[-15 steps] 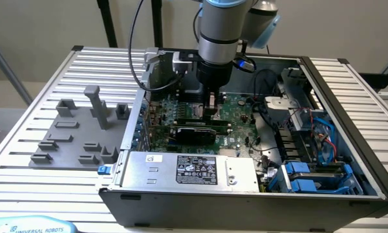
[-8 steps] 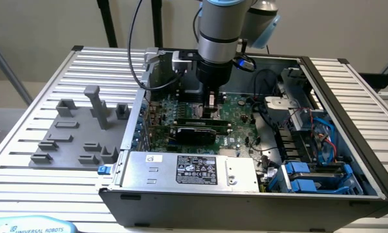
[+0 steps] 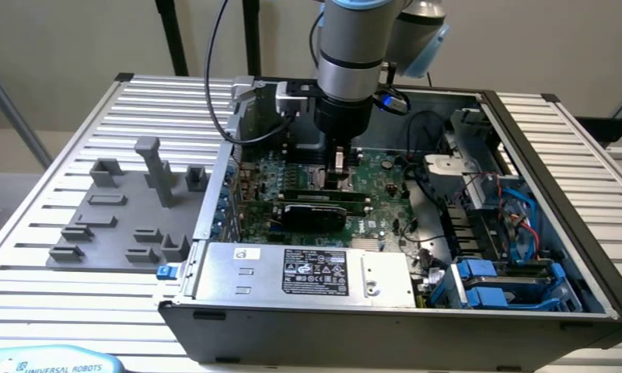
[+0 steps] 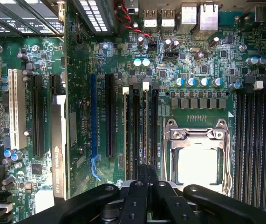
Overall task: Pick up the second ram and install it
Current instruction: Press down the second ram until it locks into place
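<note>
My gripper (image 3: pixel 337 180) reaches down into the open computer case, over the green motherboard (image 3: pixel 382 216). In the wrist view its black fingers (image 4: pixel 137 186) are pressed together, shut, with the tips directly over the row of black memory slots beside the CPU socket (image 4: pixel 199 161). A thin green stick, the second ram (image 4: pixel 145 126), stands edge-on in one of these slots and runs under the fingertips (image 4: pixel 152 175). A white latch (image 4: pixel 146 86) sits at its far end. Whether the tips touch it I cannot tell. The gripper (image 4: pixel 144 171) holds nothing that shows.
A graphics card (image 4: pixel 60 154) stands upright beside the slots. The power supply (image 3: pixel 311 272) lies along the case's near wall, with blue drive bays (image 3: pixel 497 284) and cables at the exterior view's right. Grey holder blocks (image 3: pixel 124 210) sit on the slatted table at that view's left.
</note>
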Controlling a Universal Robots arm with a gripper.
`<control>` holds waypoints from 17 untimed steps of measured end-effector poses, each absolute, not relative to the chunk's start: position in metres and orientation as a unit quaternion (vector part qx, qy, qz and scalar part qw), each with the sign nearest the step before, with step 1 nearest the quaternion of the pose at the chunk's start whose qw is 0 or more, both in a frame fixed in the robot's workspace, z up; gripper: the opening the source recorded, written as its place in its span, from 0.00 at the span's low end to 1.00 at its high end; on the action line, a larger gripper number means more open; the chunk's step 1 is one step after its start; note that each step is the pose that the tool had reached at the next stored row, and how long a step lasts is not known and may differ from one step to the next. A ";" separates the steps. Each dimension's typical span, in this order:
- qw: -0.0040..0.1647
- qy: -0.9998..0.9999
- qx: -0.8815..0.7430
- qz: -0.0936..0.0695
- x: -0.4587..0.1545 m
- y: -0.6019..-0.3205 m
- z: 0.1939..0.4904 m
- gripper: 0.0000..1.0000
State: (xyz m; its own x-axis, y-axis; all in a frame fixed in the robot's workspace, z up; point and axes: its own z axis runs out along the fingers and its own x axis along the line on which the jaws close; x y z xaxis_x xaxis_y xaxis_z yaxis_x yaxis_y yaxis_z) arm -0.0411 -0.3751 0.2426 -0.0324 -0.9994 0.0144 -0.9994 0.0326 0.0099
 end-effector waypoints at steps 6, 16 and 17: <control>0.009 -0.719 0.695 0.001 -0.042 -0.375 0.242 0.11; 0.009 -0.718 0.696 0.001 -0.043 -0.375 0.231 0.11; 0.009 -0.718 0.696 0.002 -0.044 -0.375 0.230 0.11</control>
